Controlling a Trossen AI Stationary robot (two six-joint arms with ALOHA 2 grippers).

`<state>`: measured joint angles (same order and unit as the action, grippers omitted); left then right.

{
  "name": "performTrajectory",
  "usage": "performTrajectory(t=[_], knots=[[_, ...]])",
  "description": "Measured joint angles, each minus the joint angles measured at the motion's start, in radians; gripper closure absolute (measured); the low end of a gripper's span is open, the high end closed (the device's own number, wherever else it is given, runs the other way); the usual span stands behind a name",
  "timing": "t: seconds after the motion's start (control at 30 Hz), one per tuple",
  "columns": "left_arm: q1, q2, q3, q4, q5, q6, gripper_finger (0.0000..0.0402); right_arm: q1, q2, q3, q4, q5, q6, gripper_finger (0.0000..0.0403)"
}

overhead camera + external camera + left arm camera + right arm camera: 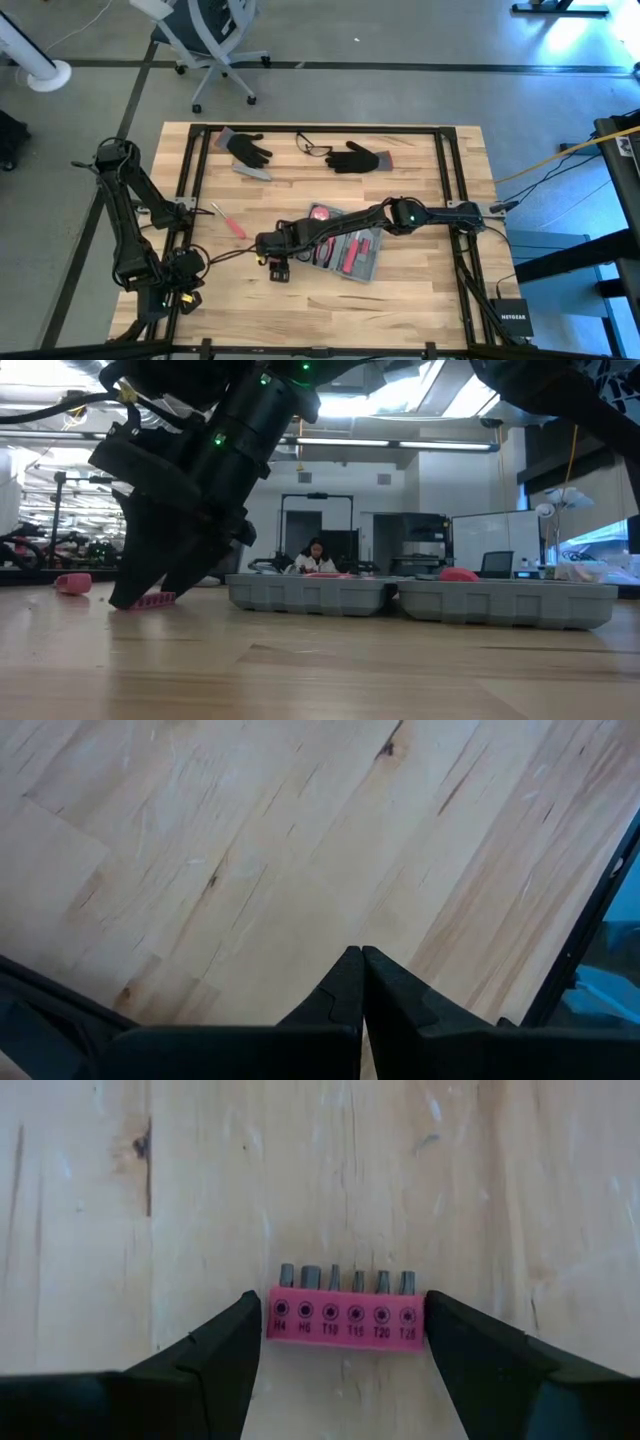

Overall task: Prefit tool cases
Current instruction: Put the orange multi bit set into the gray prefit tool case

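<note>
Progress: partial. The tool case [345, 250] lies open at table centre, its grey halves side by side, with several red-handled tools already seated in the moulded slots. Outstanding items: a red bit holder [343, 1315], carrying six bits in a row, lies on the bare wood outside the case, and a loose red-handled screwdriver [228, 221] lies at roughly ten o'clock from the case, well apart from it. Neither is fitted yet.

My right gripper [343, 1342] is lowered to the table just beside the case, at about nine o'clock from it. Its fingers are spread wide and straddle the bit holder, one pad touching each short end. The low view confirms the holder resting on the wood under that gripper.

My left gripper [360, 982] waits near the table's left front corner, at about eight o'clock from the case, fingers pressed together, empty.

Judgement: the bit holder is the item in hand; lifting it is what remains before seating it.
</note>
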<state>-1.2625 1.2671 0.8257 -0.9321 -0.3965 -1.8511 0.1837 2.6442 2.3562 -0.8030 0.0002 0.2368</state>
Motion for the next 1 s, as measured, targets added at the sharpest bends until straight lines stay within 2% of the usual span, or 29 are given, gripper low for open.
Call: performTrajectory(t=[0.3,0.6,0.87,1.0], knots=[[0.000,0.000,0.000,0.001,0.000,0.000,0.0401,0.000,0.006,0.001,0.005,0.000,0.027,0.0141],[0.000,0.000,0.000,0.001,0.000,-0.001,0.0401,-0.001,0.005,0.003,0.009,0.013,0.034,0.0238],[0.000,0.000,0.000,0.001,0.000,-0.001,0.0401,-0.001,0.005,0.002,0.009,0.009,0.031,0.0253],[0.000,0.000,-0.001,0.001,0.000,-0.001,0.0402,-0.001,0.006,0.001,0.011,0.018,0.029,0.0241]])
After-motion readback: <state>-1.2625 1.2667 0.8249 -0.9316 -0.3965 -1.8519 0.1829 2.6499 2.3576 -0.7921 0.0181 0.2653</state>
